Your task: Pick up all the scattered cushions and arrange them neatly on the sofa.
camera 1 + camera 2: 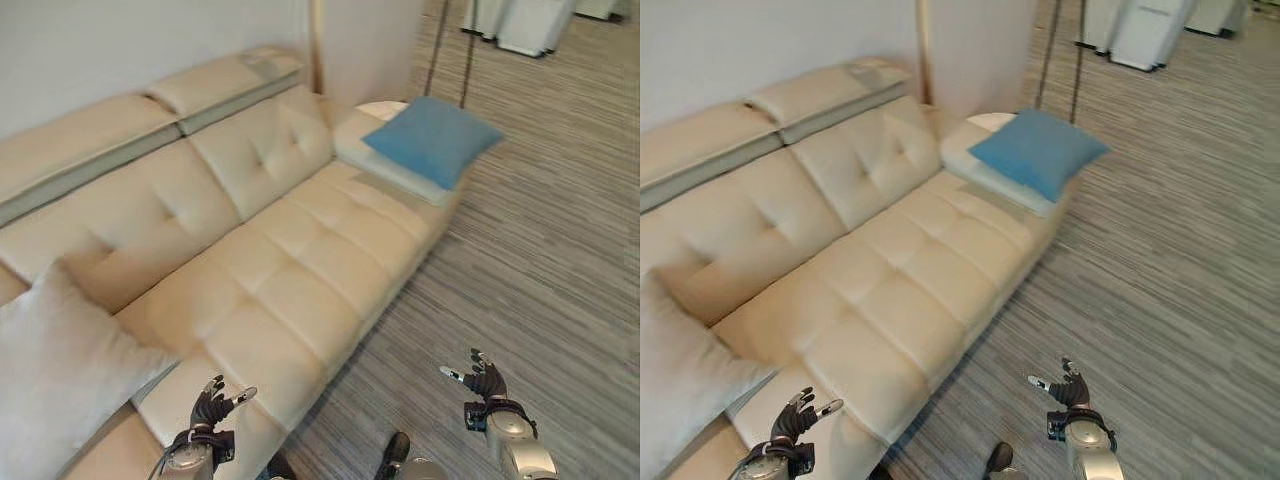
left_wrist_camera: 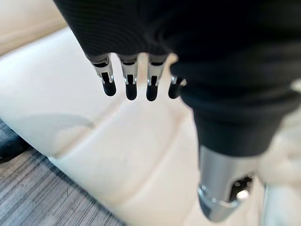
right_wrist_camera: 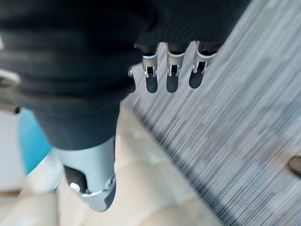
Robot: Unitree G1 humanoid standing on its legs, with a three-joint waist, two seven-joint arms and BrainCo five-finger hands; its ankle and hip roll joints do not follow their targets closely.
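The square blue fabric cushion lies on the cream tufted leather sofa at its far armrest, the pale grey cushion at the near end. Both look soft and light; best pinched at an edge. Left hand and right hand hover with fingers released, empty.

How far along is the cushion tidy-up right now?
Looks about half done: the blue cushion lies on the sofa's far armrest and the grey cushion leans at the near end. Left hand and right hand are open, holding nothing. No cushion shows on the carpet.
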